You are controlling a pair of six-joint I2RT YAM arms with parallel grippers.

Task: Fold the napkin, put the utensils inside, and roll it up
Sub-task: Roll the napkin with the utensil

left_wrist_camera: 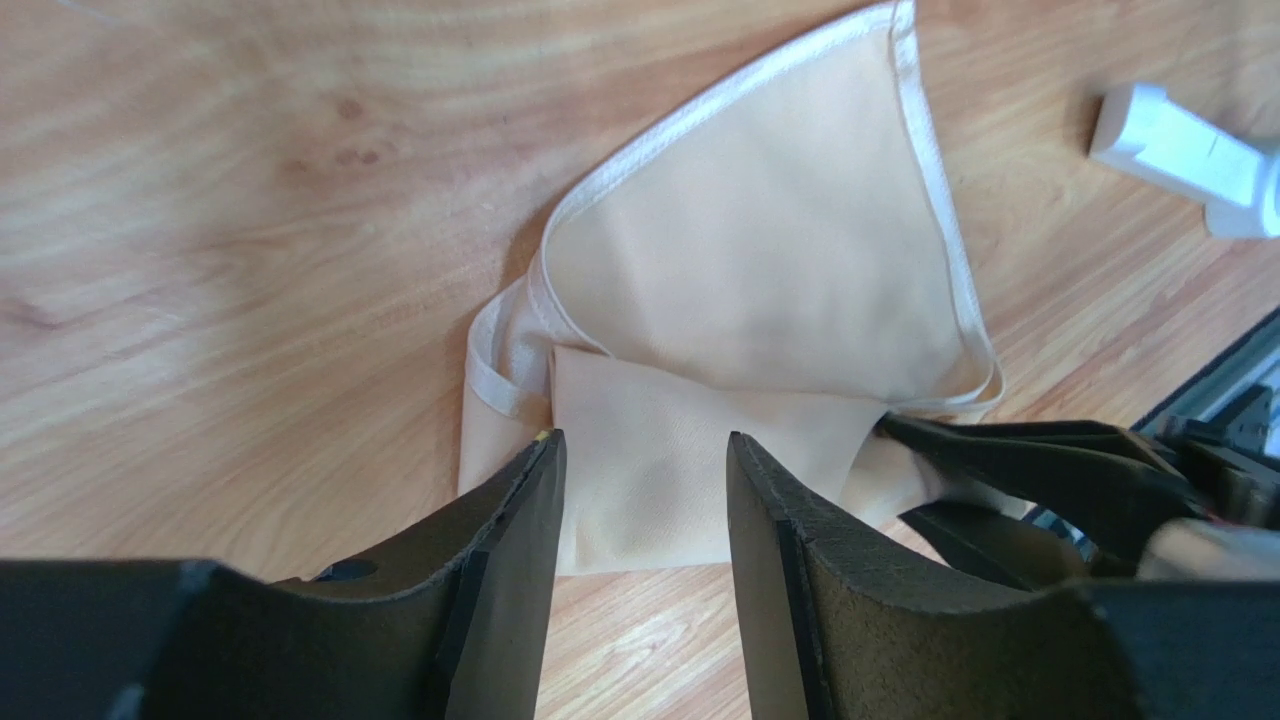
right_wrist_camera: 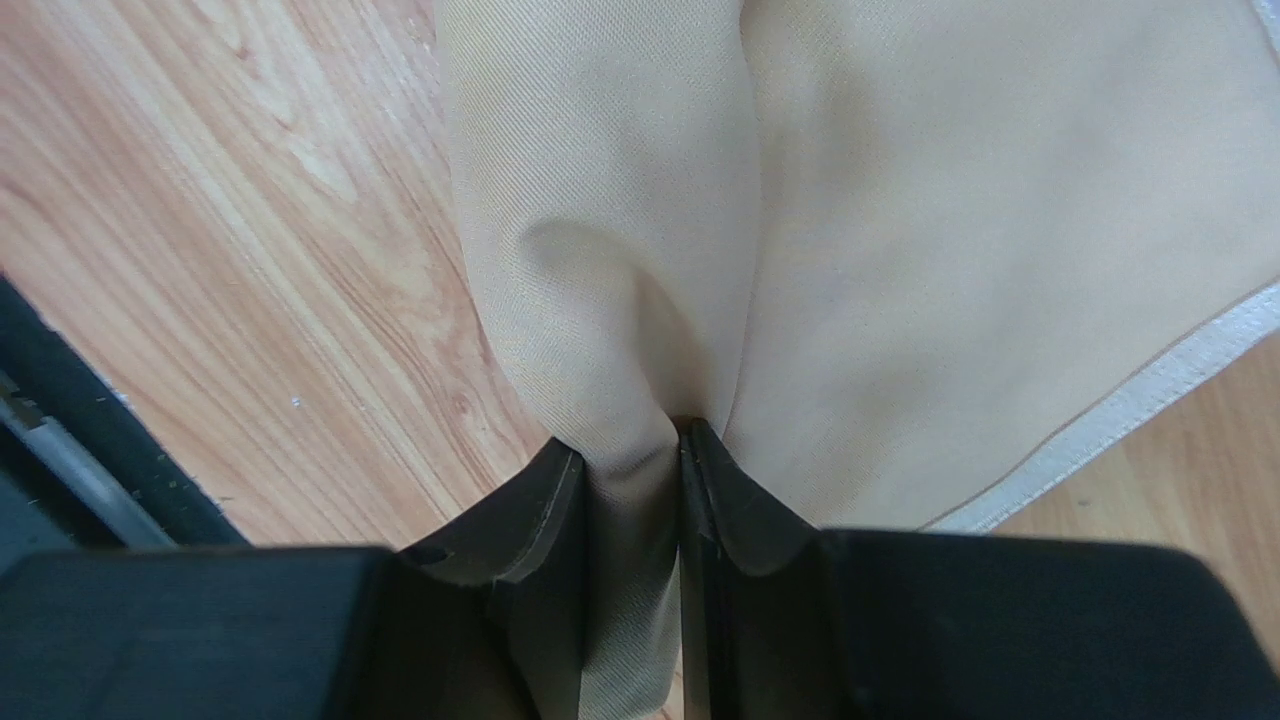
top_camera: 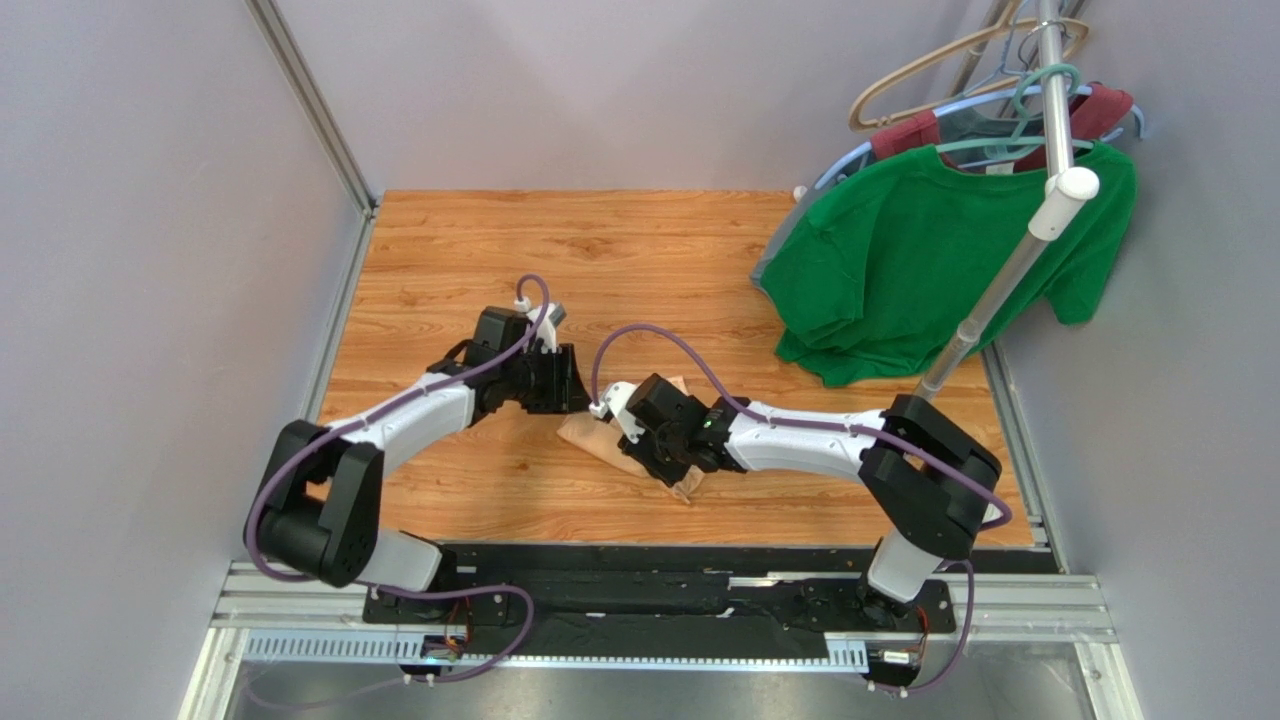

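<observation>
From above, the right arm [top_camera: 781, 435] hides much of the napkin [top_camera: 583, 435]. A blurred white object [left_wrist_camera: 1187, 150] is cut off at the left-wrist view's edge.

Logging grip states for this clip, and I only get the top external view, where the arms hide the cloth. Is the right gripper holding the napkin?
Observer: Yes. The right wrist view shows the right gripper pinching a raised fold of the napkin between its fingers.
Operator: And the left one?
Observer: The left gripper is open, its fingers apart over an upper layer of cloth, gripping nothing.
Operator: Is the napkin folded flat?
Observer: No. In the left wrist view it is loosely doubled, with that upper layer lying over a hemmed part.
</observation>
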